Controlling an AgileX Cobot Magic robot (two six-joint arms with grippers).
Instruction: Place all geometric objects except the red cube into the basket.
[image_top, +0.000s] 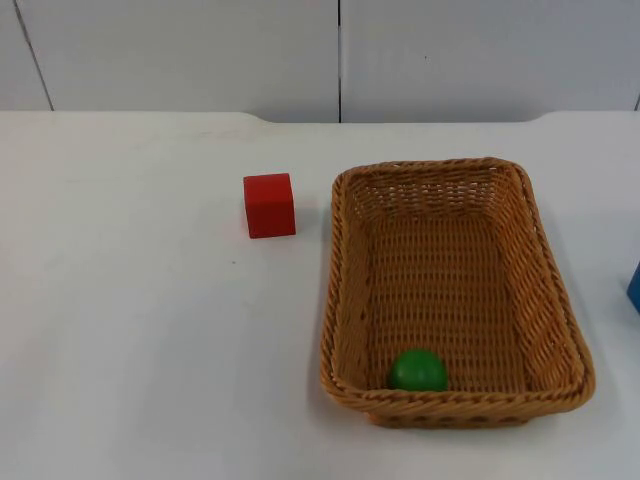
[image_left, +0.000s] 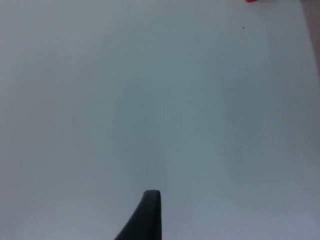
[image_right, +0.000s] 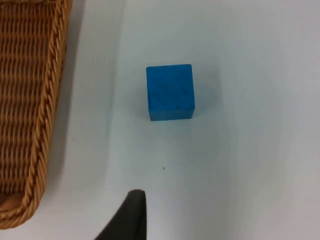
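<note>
Presently, a red wooden cube sits on the white table top just left of the rectangular woven wicker basket, apart from its rim, with nothing between them. The basket stands right of centre in the top view, its long axis running from the near edge toward the grey partition wall. A green ball lies inside, against the near wall. A blue cube rests on the table outside the basket's right side, near but clear of the rim, square to it. The right gripper hovers over the table short of the blue cube; the left gripper hangs above bare table. Whether either gripper's fingers are spread or closed cannot be told.
</note>
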